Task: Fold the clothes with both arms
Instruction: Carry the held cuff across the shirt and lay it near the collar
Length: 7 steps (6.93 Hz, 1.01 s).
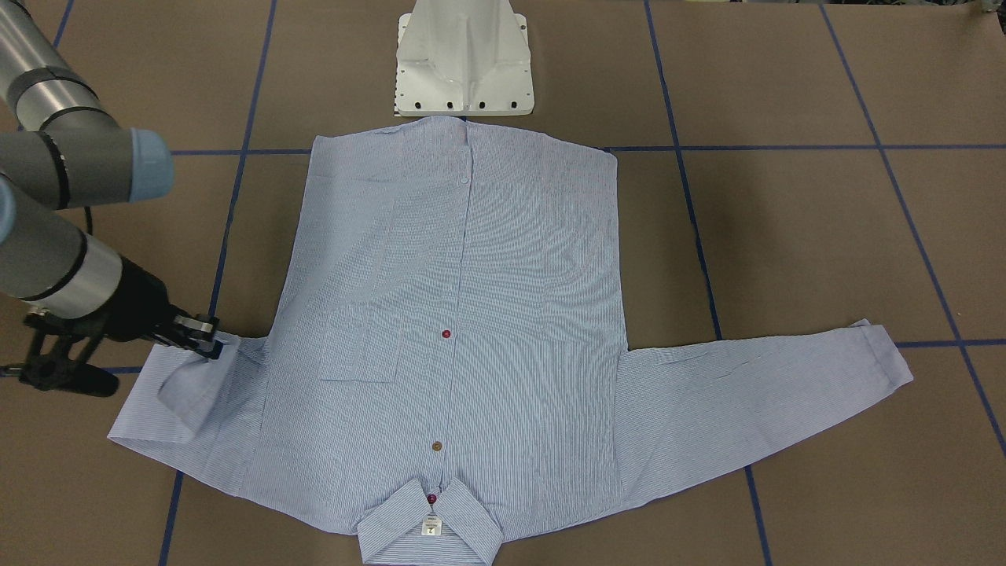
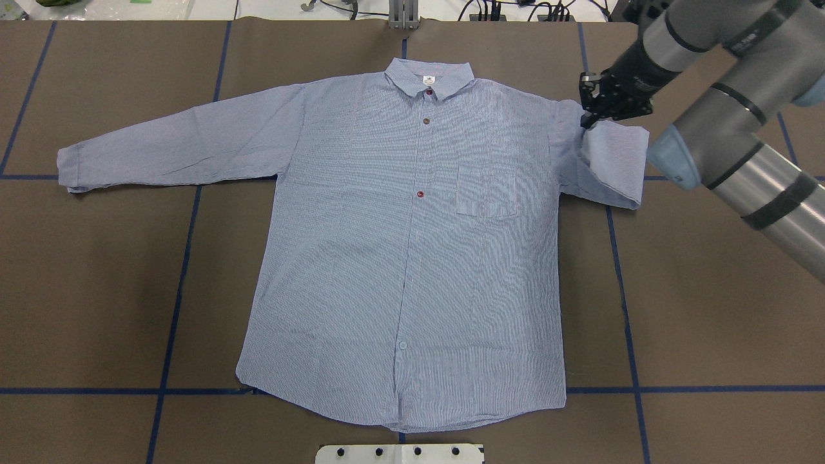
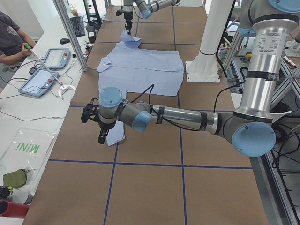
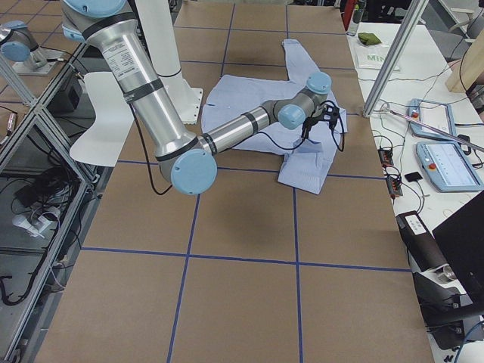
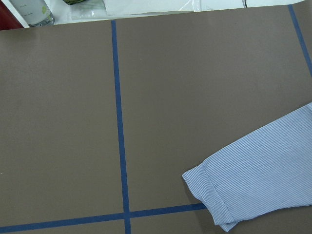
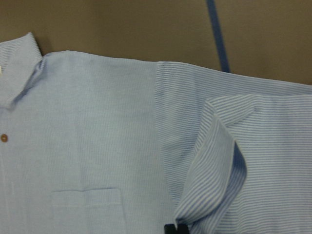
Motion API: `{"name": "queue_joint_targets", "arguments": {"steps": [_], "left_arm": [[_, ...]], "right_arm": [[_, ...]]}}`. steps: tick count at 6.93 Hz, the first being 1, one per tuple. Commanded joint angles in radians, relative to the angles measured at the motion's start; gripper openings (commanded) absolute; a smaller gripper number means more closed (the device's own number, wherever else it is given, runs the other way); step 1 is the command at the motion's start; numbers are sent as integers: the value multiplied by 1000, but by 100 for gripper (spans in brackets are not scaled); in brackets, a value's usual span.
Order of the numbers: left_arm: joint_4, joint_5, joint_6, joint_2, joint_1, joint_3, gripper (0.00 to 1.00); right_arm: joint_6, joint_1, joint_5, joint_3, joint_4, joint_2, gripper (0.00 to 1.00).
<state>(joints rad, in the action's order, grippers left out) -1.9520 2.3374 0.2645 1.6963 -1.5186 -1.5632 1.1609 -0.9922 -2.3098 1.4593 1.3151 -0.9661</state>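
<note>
The light blue striped shirt (image 2: 399, 225) lies flat, front up and buttoned, collar (image 2: 428, 78) at the far side. My right gripper (image 2: 590, 116) is shut on the cuff of the shirt's left sleeve (image 2: 612, 161), which is folded back toward the shoulder; the pinched cuff shows in the right wrist view (image 6: 209, 165). The other sleeve (image 2: 174, 145) lies stretched out flat. My left gripper (image 3: 101, 137) hovers by that sleeve's cuff (image 5: 234, 185); it shows only in the exterior left view, so I cannot tell if it is open.
The white pedestal base (image 2: 399, 453) stands at the shirt's hem. Blue tape lines (image 2: 174, 290) cross the brown table. An operator (image 3: 9, 37) and tablets (image 3: 40, 79) are beyond the far edge, with a bottle (image 5: 31, 12) there too.
</note>
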Motion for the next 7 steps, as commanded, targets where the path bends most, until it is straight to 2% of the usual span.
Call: {"name": "queue_joint_targets", "arguments": {"steps": [1,2,3,4,5,7], "left_arm": [[-37,0,2,-1,0,15,100],[-38,0,4,-1,3,17,99],[-38,0,5,-1,5,17,100],[-38,0,7,-1,6,15,99],[-39,0,5,-1,8,22,100],[-57,0,7,0,9,38,100]], "right_arm": [[213,142,135,-176,6,284,0],[232,183,167,-260,6,393,0],[270,223,199,-345,-58,468,0],[393,259,277,-414,-209,484,0],[413,280,318,-466,-241,516,0],[416,285,331,-481,-244,527,0]]}}
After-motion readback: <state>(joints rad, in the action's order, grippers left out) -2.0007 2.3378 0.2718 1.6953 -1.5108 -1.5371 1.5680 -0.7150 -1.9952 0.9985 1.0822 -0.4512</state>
